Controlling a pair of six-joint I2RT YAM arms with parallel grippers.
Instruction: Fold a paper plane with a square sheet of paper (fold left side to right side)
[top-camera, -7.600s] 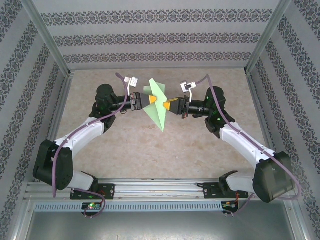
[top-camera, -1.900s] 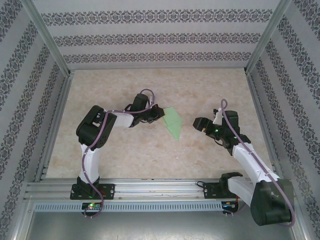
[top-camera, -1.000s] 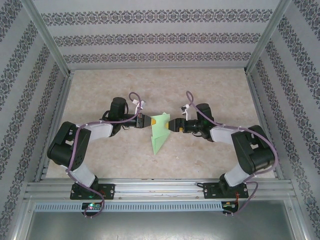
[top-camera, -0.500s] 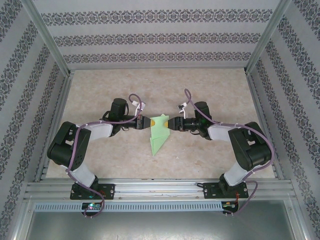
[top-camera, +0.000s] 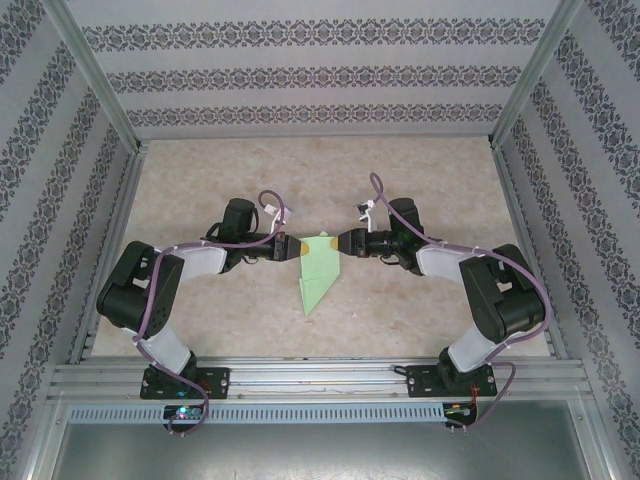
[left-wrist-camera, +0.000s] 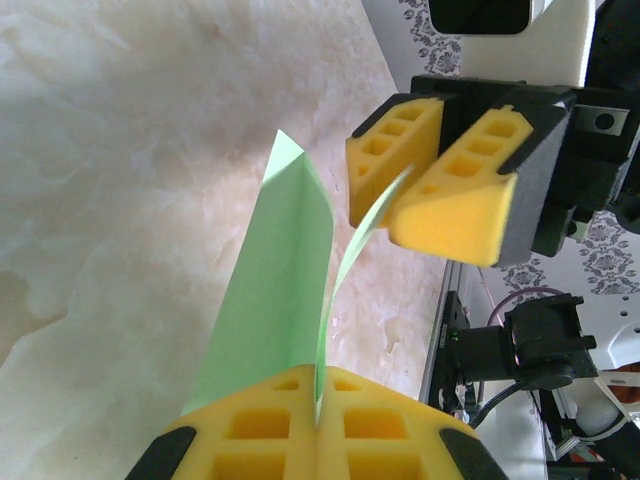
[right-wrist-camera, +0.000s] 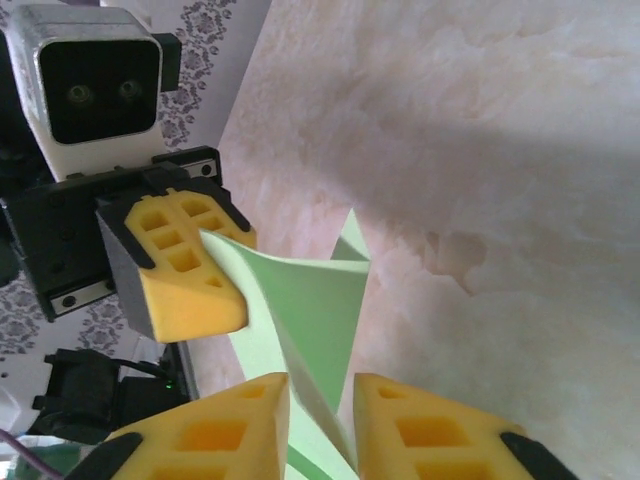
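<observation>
The square sheet of paper is light green and folded into a pointed, creased shape, its tip toward the near edge. It hangs just above the table between the two grippers. My left gripper is shut on the paper's left edge; in the left wrist view its yellow pads press together on the sheet. My right gripper faces it from the right. In the right wrist view its jaws stand a little apart, with a raised flap of the paper between them.
The beige marbled table is enclosed by patterned walls at the back and both sides. An aluminium rail with the arm bases runs along the near edge.
The right gripper has crept left onto the paper's right flap, and its jaws have widened from nearly shut to a small gap. The left gripper has come well down and closed.
</observation>
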